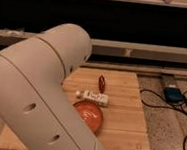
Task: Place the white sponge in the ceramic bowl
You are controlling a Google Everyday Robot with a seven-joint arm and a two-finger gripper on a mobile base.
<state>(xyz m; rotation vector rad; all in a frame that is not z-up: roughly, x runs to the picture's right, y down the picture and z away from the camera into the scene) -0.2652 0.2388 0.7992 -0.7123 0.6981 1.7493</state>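
Though we read nothing on the white packet (94,97) (dark marks only), gripper out of view, grip untold, ceramic bowl (88,115) just beside that packet on the wooden board (126,128), white sponge hidden from us.

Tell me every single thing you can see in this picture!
ceramic bowl: one, glossy orange-red, on the wooden board, its left edge hidden by the arm
white packet: one, white with dark marks, lying just behind the bowl
small red thing: one, dark red, farther back on the board; too unclear to name
wooden board: one, pale wood, in the middle
blue box: one, blue-grey, on the speckled floor to the right
cables: a few, black, on the floor by the box
white sponge: none in sight
robot arm: one, cream-white, filling the left foreground
pincer: out of view
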